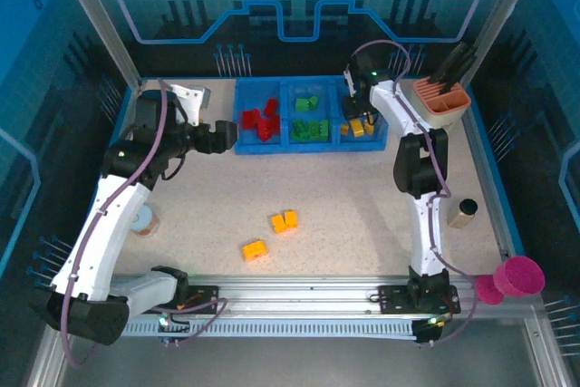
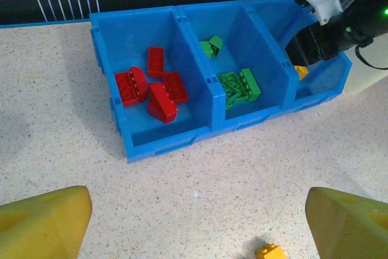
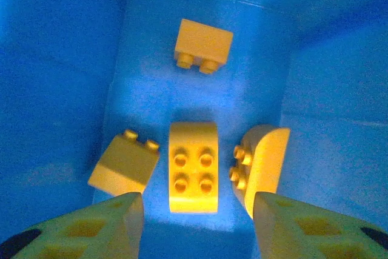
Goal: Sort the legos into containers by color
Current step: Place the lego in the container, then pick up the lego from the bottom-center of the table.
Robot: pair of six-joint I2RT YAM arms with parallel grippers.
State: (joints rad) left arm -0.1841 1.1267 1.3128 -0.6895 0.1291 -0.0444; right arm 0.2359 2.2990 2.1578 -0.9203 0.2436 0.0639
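The blue tray (image 1: pixel 313 149) stands at the back of the table with three containers side by side. Red legos (image 1: pixel 261 120) lie in the left one, green legos (image 1: pixel 310 129) in the middle one, yellow ones (image 1: pixel 358 129) in the right one. My right gripper (image 3: pixel 197 222) hangs open inside the right container (image 3: pixel 145 101), its fingers apart above a yellow four-stud brick (image 3: pixel 193 167) lying free on the floor among three other yellow bricks. My left gripper (image 2: pixel 197 222) is wide open and holds nothing, hovering over the table just left of the tray (image 2: pixel 163 147). Three yellow-orange bricks (image 1: pixel 284 221) (image 1: pixel 255 249) lie loose mid-table.
A beige holder with an orange rim (image 1: pixel 441 97) stands right of the tray, close to the right arm. A pink cup (image 1: pixel 521 275) sits at the near right edge, a small cylinder (image 1: pixel 465 213) on the right, a round roll (image 1: pixel 145 221) beside the left arm.
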